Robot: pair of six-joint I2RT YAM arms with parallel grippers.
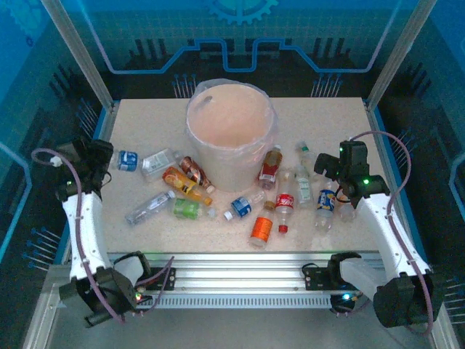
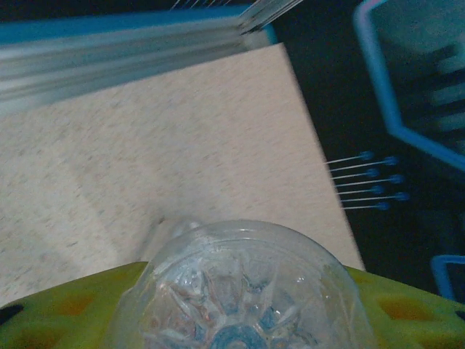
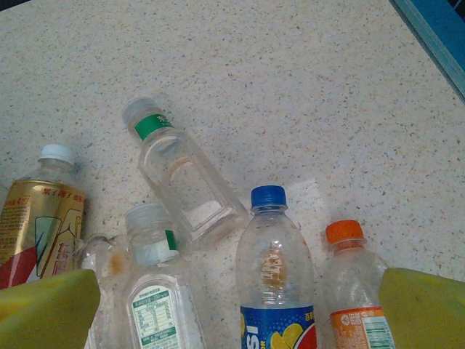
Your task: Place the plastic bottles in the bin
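The bin [image 1: 231, 131], a white bucket with a peach-coloured inside, stands at the back middle of the table. Plastic bottles lie scattered in front of it. My left gripper [image 1: 102, 163] is at the table's left edge, shut on a clear blue-labelled bottle [image 1: 128, 161]. That bottle's ribbed base [image 2: 240, 291] sits between the yellow-green fingers [image 2: 65, 309]. My right gripper [image 1: 330, 173] hovers open above the right-hand group. Between its fingers [image 3: 421, 305] lie a blue-capped bottle [image 3: 276, 276] and an orange-capped bottle [image 3: 354, 291], neither touched.
More bottles lie left of centre: a clear one [image 1: 161, 161], an orange one [image 1: 182, 182], a green one [image 1: 190, 209]. On the right are a red one [image 1: 284, 203] and an orange one [image 1: 261, 229]. A frame post [image 1: 80, 54] stands behind the left arm.
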